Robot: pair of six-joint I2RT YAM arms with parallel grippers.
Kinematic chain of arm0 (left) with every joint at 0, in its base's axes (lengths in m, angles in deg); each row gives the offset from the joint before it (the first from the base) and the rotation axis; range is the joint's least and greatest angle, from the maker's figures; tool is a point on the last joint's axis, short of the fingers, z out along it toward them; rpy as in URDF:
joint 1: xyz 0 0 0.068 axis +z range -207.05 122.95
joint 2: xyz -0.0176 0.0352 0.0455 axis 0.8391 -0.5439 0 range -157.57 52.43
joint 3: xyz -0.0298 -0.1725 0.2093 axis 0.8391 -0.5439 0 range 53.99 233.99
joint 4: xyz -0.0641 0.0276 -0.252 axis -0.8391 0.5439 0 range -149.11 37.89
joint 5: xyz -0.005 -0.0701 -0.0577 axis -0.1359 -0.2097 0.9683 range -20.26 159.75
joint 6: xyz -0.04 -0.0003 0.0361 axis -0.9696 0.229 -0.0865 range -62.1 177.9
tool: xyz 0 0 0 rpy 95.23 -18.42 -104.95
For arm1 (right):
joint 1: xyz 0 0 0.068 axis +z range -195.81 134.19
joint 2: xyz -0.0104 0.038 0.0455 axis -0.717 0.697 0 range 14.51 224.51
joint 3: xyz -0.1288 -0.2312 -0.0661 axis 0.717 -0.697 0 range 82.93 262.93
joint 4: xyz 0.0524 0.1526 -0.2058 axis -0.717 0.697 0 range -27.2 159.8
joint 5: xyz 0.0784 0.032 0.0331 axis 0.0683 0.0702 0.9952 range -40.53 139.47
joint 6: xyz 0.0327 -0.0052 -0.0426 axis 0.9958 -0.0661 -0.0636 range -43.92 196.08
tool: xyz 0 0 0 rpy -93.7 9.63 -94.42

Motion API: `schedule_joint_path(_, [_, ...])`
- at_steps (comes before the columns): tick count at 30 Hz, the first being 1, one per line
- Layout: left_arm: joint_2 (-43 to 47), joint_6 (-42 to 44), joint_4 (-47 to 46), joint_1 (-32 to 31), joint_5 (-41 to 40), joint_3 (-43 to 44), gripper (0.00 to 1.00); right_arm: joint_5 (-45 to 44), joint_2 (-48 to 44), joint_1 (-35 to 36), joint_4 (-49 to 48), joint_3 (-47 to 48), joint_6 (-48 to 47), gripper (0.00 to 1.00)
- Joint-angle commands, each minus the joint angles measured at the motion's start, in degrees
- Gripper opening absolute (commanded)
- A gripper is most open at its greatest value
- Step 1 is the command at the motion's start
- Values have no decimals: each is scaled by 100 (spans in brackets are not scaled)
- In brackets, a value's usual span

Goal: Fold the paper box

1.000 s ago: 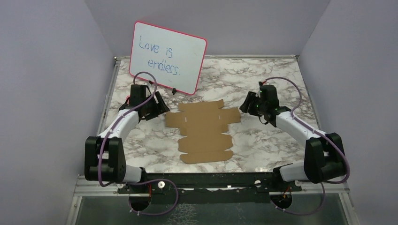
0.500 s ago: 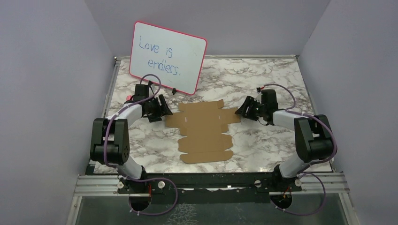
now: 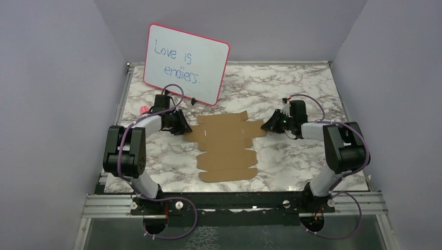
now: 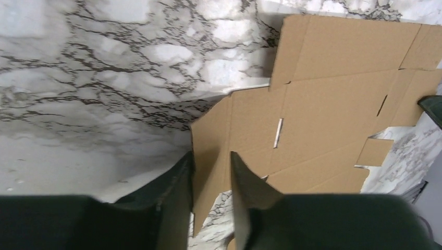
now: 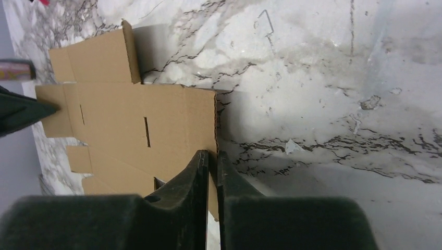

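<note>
The paper box (image 3: 226, 146) is a flat brown die-cut sheet lying in the middle of the marble table. My left gripper (image 3: 183, 126) is low at the sheet's left flap. In the left wrist view the flap's edge (image 4: 208, 135) runs between the fingers of this gripper (image 4: 210, 156), which stand apart with the card's edge against the left one. My right gripper (image 3: 266, 126) is at the sheet's right flap. In the right wrist view its jaws (image 5: 212, 153) are nearly together, pinching the edge of the paper box (image 5: 114, 114).
A pink-framed whiteboard (image 3: 186, 63) with writing leans at the back left, just behind the left arm. A small red object (image 3: 144, 109) lies near the table's left edge. Purple walls close in on both sides.
Both arms have come down and inward to the sheet's side flaps. Both pairs of jaws have narrowed, and the right pair has closed on the right flap's edge.
</note>
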Motion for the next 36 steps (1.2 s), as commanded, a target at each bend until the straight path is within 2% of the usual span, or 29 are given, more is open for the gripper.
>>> schedule_joint_path(1, [34, 34, -53, -245, -114, 96, 22, -88, -110, -16, 464, 62, -276, 6])
schedule_joint_path(4, [108, 48, 92, -421, -415, 196, 6, -430, -294, 15, 897, 182, -443, 1])
schedule_joint_path(6, [130, 80, 237, -564, -671, 322, 1, -779, -424, 97, 1199, 296, -565, 1])
schedule_joint_path(15, [75, 209, 769, -1187, -1610, 895, 1, -2440, -762, 845, 2356, 925, -882, 1])
schedule_joint_path(24, [-292, 310, 1143, -1694, -2291, 1353, 1, -3932, -624, 1740, 3158, 1604, -947, 1])
schedule_joint_path(36, [-789, 341, 1451, -2167, -2682, 2010, 5, -4654, -270, 2482, 3703, 2229, -785, 1])
